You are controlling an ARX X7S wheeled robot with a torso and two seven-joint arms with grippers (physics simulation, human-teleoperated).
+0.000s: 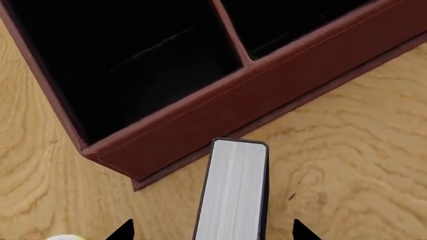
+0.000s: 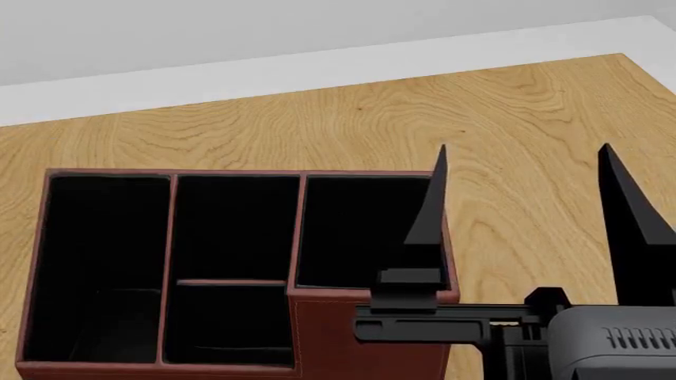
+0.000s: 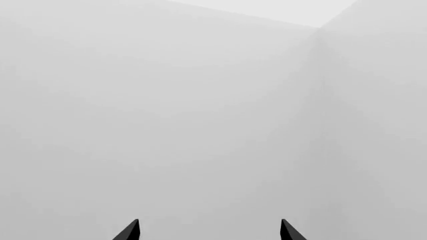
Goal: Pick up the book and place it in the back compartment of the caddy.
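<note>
The book (image 1: 233, 192) shows its white page edges and thin black cover in the left wrist view. It stands on the wooden table just off a corner of the dark red caddy (image 1: 267, 95). My left gripper (image 1: 213, 231) is open, one fingertip (image 1: 123, 231) on each side of the book with a gap on both sides. In the head view the caddy (image 2: 365, 332) sits at the lower left; its short middle cell (image 2: 227, 324) is on the near side. My right gripper (image 2: 524, 158) is open, empty and points upward beside the caddy. The book and left gripper are out of the head view.
The wooden table (image 2: 507, 111) stretches behind and to the right of the caddy, ending at a white wall (image 2: 211, 39). The right wrist view shows only the bare wall (image 3: 200, 100). A pale sliver (image 1: 63, 237) shows at the edge of the left wrist view.
</note>
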